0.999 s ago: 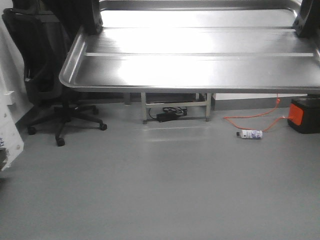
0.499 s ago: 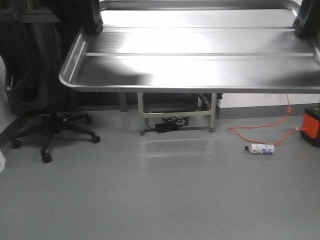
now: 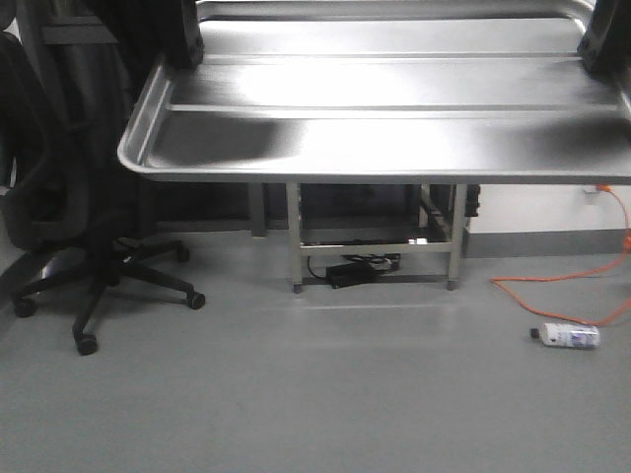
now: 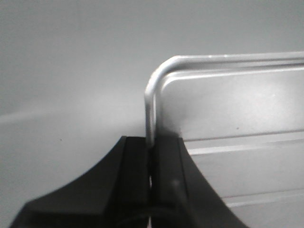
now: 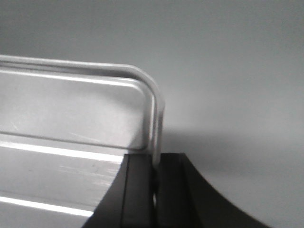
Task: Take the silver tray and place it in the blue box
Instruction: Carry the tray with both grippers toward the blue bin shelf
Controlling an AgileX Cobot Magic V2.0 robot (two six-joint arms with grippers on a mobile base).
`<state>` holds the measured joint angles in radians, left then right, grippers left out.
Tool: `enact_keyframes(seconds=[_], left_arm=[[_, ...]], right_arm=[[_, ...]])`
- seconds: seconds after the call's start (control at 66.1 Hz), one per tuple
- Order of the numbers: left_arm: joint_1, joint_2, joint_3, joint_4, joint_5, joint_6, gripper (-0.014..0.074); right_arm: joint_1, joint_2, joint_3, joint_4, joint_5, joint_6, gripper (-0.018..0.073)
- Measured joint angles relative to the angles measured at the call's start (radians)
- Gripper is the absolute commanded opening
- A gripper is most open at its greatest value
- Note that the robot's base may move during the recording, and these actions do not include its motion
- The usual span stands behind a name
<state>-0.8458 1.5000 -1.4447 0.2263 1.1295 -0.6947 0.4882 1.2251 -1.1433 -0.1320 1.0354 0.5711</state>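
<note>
Silver tray: held aloft, left claw and right claw each clamped on an end rim. Below tray: grey floor, metal stand, office chair, bottle, orange cable.

A: Front view, any legible text?
B: None readable. Bottle lying on the floor, right side, has a pale label with darker patches; too small and blurred to make out a word.
A: Wrist views?
B: Silver tray partly fills both. Bright metal and glare; no stamp, number or brand can be made out on rim or ridges.
A: Signs, stickers elsewhere?
B: Nothing legible in any view.
</note>
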Motion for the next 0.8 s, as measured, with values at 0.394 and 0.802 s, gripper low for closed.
enact_keyframes(seconds=[0.394,0.802], left_arm=[[0.000,0.000,0.000,0.000,-0.003,0.000,-0.0105],[0.000,0.002,0.000,0.000,-0.006,0.000,-0.0105]], right_arm=[[0.000,0.000,0.000,-0.002,0.002,0.000,0.0058],[0.000,0.000,0.000,-0.005,0.002,0.000,0.0058]])
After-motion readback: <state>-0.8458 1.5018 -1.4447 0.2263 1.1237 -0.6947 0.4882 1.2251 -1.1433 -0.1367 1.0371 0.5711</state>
